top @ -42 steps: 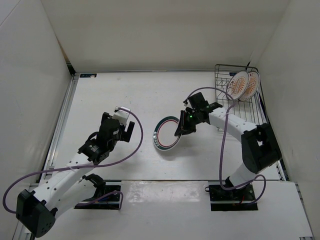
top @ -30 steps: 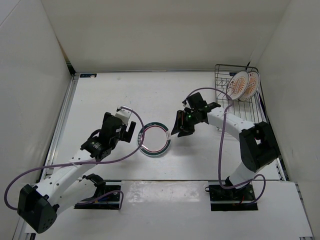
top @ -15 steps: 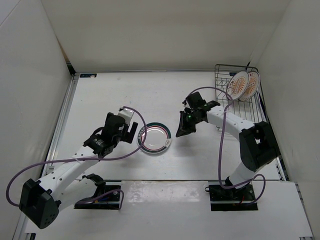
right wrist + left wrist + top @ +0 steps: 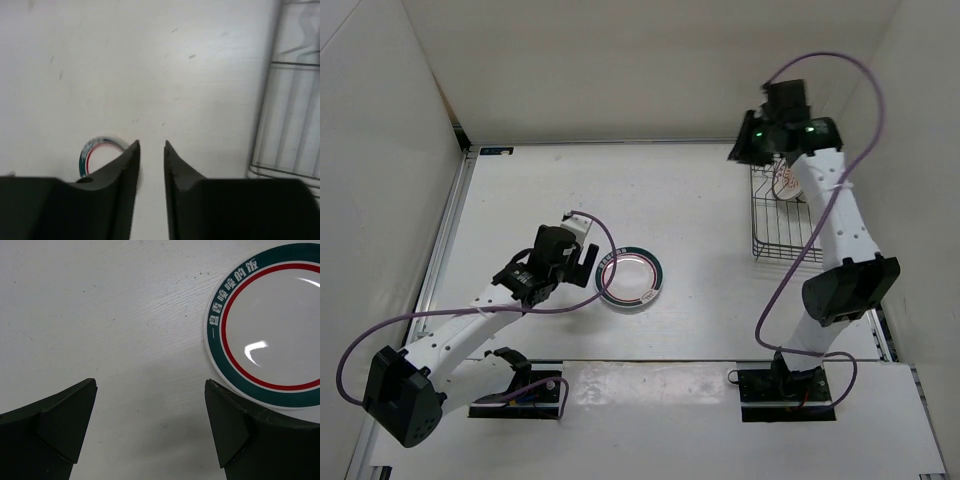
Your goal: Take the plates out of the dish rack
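Note:
The white plate (image 4: pixel 630 279) with green and pink rim rings lies flat on the table; the left wrist view shows the plate (image 4: pixel 270 325) at upper right. My left gripper (image 4: pixel 582 258) sits just left of it, open and empty, with the left gripper (image 4: pixel 150 390) over bare table. My right gripper (image 4: pixel 742 150) hangs high over the back left corner of the black wire dish rack (image 4: pixel 790 235). The right gripper (image 4: pixel 151 145) holds nothing, its jaws only slightly apart. An orange sunburst plate (image 4: pixel 787 182) stands in the rack, mostly hidden by the right arm.
White walls close in the table on the left, back and right. The rack (image 4: pixel 290 100) stands against the right wall. A purple cable loops from each arm, the left one near the flat plate (image 4: pixel 95 150).
The right arm let go of the ringed plate, which settled flat, then rose and swung back over the rack. The left gripper edged closer to the plate.

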